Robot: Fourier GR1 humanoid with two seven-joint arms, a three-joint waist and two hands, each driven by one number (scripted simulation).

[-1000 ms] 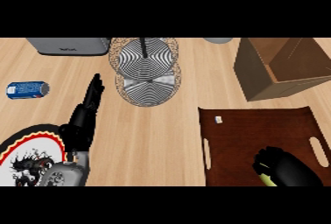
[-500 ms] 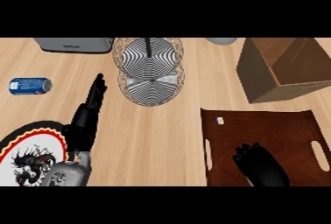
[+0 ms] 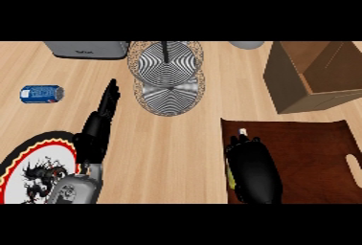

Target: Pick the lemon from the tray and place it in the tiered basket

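Right hand point(image 3: 253, 167): lower right of frame, back up, fingers curled over one lemon point(image 3: 230, 175). Only a yellow sliver of it shows at the hand's left edge, over the left end of one brown tray point(image 3: 308, 139). Left hand point(image 3: 99, 129): lower left, fingers straight and pressed together, just right of one patterned plate point(image 3: 28, 165). One tiered basket point(image 3: 166, 79) stands upper centre and one cardboard box point(image 3: 311, 76) upper right. One blue can point(image 3: 41, 94) and one grey appliance point(image 3: 88, 49) sit upper left; the lettering on both is illegible.

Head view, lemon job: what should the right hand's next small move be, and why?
Probably lift slightly and carry up and to the left, toward the tiered basket. The right hand is curled over the lemon, with only a yellow sliver showing at the hand's left side. It sits above the left edge of the tray, while the basket stands farther back and to the left.
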